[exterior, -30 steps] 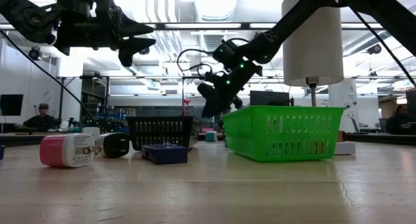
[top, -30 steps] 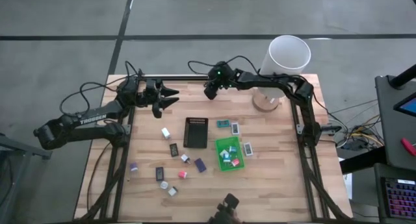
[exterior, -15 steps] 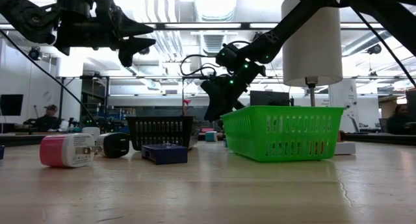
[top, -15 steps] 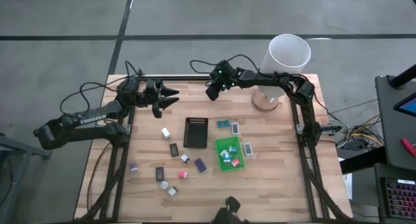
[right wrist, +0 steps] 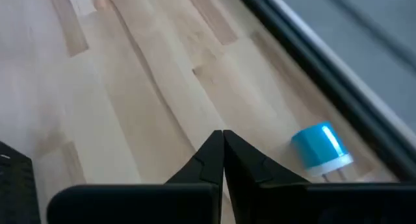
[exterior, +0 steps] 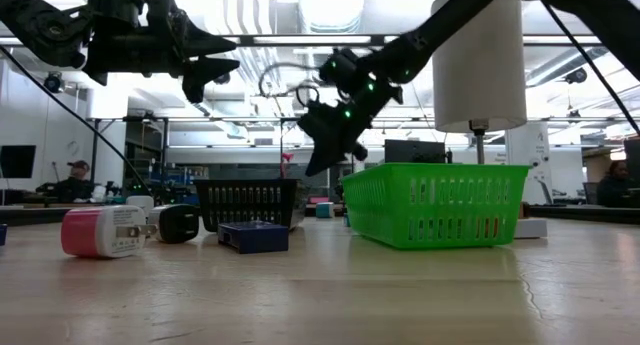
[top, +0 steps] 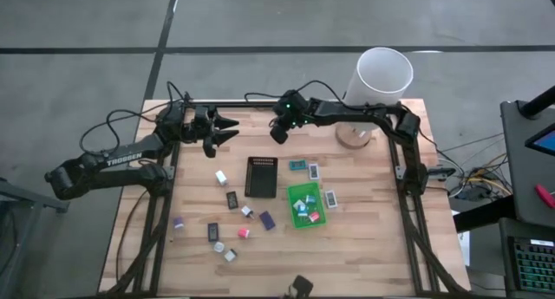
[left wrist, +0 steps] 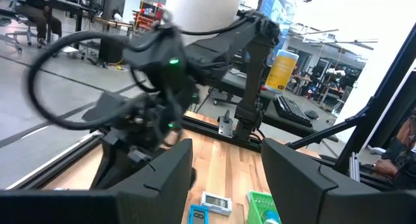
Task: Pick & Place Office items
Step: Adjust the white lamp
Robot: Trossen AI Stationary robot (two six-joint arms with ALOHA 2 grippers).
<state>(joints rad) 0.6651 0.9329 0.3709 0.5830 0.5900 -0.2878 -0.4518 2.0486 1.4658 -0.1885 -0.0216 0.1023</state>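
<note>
Office items lie scattered on the wooden table: a white block (top: pixel 221 176), a purple block (top: pixel 266 219), a pink-red block (top: pixel 244 232) and a teal packet (top: pixel 296 165). Several more sit in the green tray (top: pixel 305 191), beside the black ribbed tray (top: pixel 260 178). A blue plug (right wrist: pixel 322 148) lies on its side by the table's far rail. My right gripper (top: pixel 277 134) hangs shut above bare wood just short of that plug, slanting down, holding nothing. My left gripper (top: pixel 229 131) stays open and level above the table's far left.
A tall white cylinder (top: pixel 384 74) stands on a round wooden base (top: pixel 354 136) at the far right. A black rail (top: pixel 243 103) runs along the far edge. In the low view a pink and white plug (exterior: pixel 100 232) and a dark blue block (exterior: pixel 253 235) lie near the camera.
My right gripper has shut its fingers on nothing and swung a little toward the table's near edge, staying above the far part of the table. Nothing on the table has moved.
</note>
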